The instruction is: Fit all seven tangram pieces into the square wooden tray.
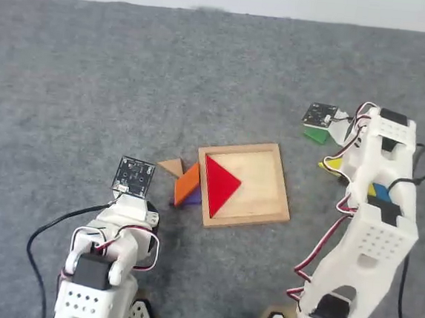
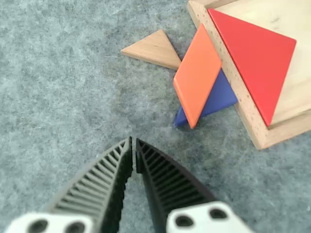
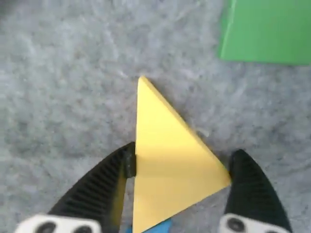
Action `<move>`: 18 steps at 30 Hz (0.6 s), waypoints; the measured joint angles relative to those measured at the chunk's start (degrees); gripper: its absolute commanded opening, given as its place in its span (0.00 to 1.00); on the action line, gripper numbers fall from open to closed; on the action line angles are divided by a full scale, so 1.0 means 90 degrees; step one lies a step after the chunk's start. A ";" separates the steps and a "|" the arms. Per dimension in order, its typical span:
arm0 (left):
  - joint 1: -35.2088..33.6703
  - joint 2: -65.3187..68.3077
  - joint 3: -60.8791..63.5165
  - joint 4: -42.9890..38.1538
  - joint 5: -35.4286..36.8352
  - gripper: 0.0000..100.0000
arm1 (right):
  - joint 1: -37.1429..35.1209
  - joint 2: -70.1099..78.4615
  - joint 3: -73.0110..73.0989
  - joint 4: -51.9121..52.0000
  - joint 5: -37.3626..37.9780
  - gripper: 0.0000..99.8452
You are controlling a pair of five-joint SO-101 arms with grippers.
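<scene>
The square wooden tray (image 1: 244, 220) lies mid-table with a red triangle (image 1: 219, 183) inside along its left wall. Just outside that wall an orange parallelogram (image 2: 197, 73) lies on top of a blue triangle (image 2: 221, 97), with a plain wooden triangle (image 2: 153, 48) beside them. My left gripper (image 2: 133, 141) is shut and holds nothing, hovering over the carpet short of these pieces. My right gripper (image 3: 183, 155), right of the tray, is closing on a yellow triangle (image 3: 165, 145), one finger on each side. Below the yellow piece a bit of a blue piece (image 3: 158, 226) shows. A green piece (image 3: 267, 29) lies just beyond.
Grey carpet covers the table. The left arm (image 1: 111, 254) stands at the front left and the right arm (image 1: 372, 210) at the front right, leaning over the area right of the tray. The green piece (image 1: 316, 135) lies behind the tray's right corner.
</scene>
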 measured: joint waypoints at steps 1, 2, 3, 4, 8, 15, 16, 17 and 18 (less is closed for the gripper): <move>0.0000 0.0000 0.0000 0.0000 0.0000 0.01 | 0.0020 0.0000 0.0000 0.0000 -0.0010 0.21; 0.0000 0.0000 0.0000 0.0000 0.0000 0.01 | 0.0029 0.0000 0.0000 -0.0010 0.0000 0.21; 0.0000 0.0000 0.0000 0.0000 0.0000 0.01 | 0.0029 0.0000 0.0000 -0.0010 -0.0088 0.21; 0.0000 0.0000 0.0000 0.0000 0.0000 0.01 | 0.0029 -0.0010 0.0000 -0.0020 -0.0225 0.21; 0.0000 0.0000 0.0000 0.0000 0.0000 0.01 | 0.0020 -0.0215 0.0107 -0.0020 -0.1192 0.20; 0.0000 0.0000 0.0000 0.0000 0.0000 0.01 | -0.0049 -0.0977 0.0137 0.0479 -0.3223 0.20; 0.0000 0.0000 0.0000 0.0000 0.0000 0.01 | -0.0127 -0.1104 0.0137 0.0537 -0.3448 0.20; 0.0000 0.0000 0.0000 0.0000 0.0000 0.01 | -0.0195 -0.1250 0.0137 0.0625 -0.3653 0.20; 0.0000 0.0000 0.0000 0.0000 0.0000 0.01 | -0.0254 -0.1387 0.0137 0.0723 -0.3897 0.20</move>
